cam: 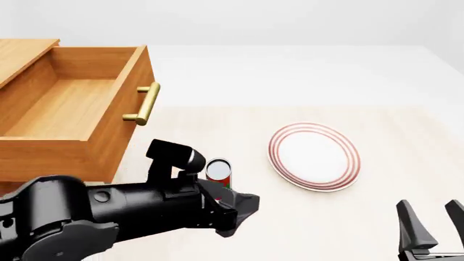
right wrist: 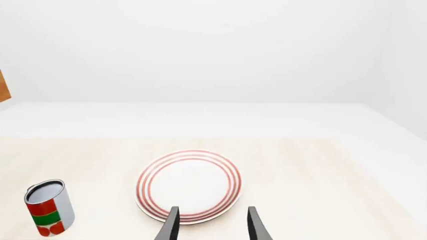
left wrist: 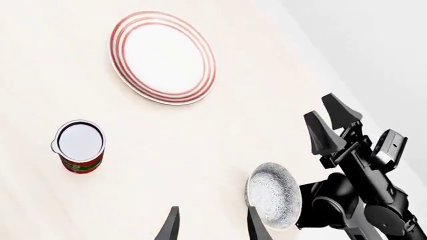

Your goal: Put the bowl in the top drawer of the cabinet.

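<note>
The bowl (left wrist: 273,196), white with a dense grey-blue pattern, lies on the pale table and shows only in the left wrist view. My left gripper (left wrist: 210,231) is open, and one fingertip (left wrist: 257,226) overlaps the bowl's rim; nothing sits between the fingers. In the front view the left arm (cam: 123,212) covers the spot where the bowl lies. The top drawer (cam: 108,128) of the cabinet (cam: 22,54) stands pulled out and empty at the far left, brass handle (cam: 145,103) facing right. My right gripper (cam: 433,224) is open at the near right, holding nothing.
A white plate with red rings (cam: 314,156) lies right of centre. A red and green can (cam: 219,171) stands upright between the drawer and the plate, close to the left arm. The right gripper (left wrist: 331,122) appears beside the bowl in the left wrist view.
</note>
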